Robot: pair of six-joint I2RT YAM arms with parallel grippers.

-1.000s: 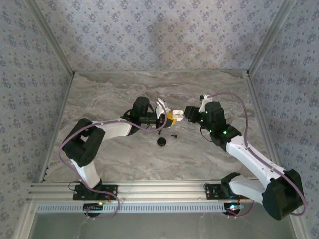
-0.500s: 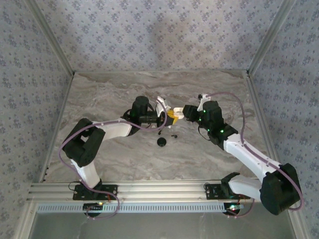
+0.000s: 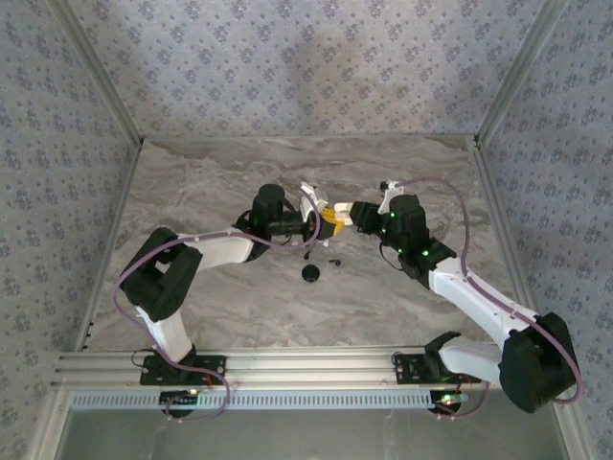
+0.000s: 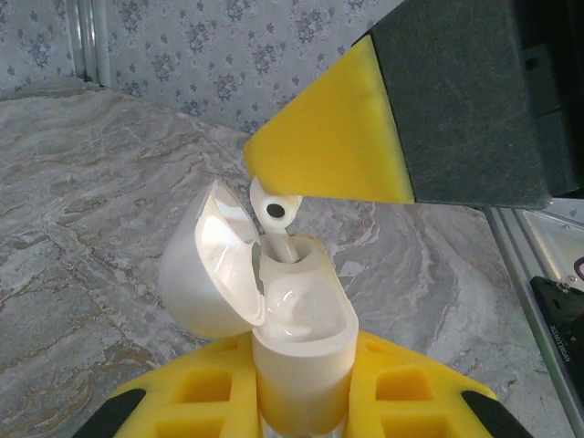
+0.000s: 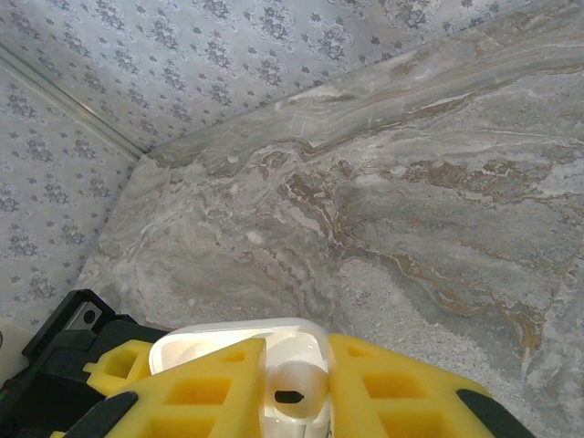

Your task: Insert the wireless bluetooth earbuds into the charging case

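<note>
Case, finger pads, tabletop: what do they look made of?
Charging case: glossy white hard plastic by the look, soft highlights inside the lid. Finger pads: matte yellow rubber or soft plastic, with moulded square pockets. Table: grey-brown marble veining, low sheen; real stone or printed laminate, cannot tell.

The right end effector (image 3: 351, 213), pinching a small white stemmed earbud (image 4: 274, 212), is close up to the open white glossy charging case (image 4: 301, 315) gripped by the left end effector (image 3: 322, 222).
</note>
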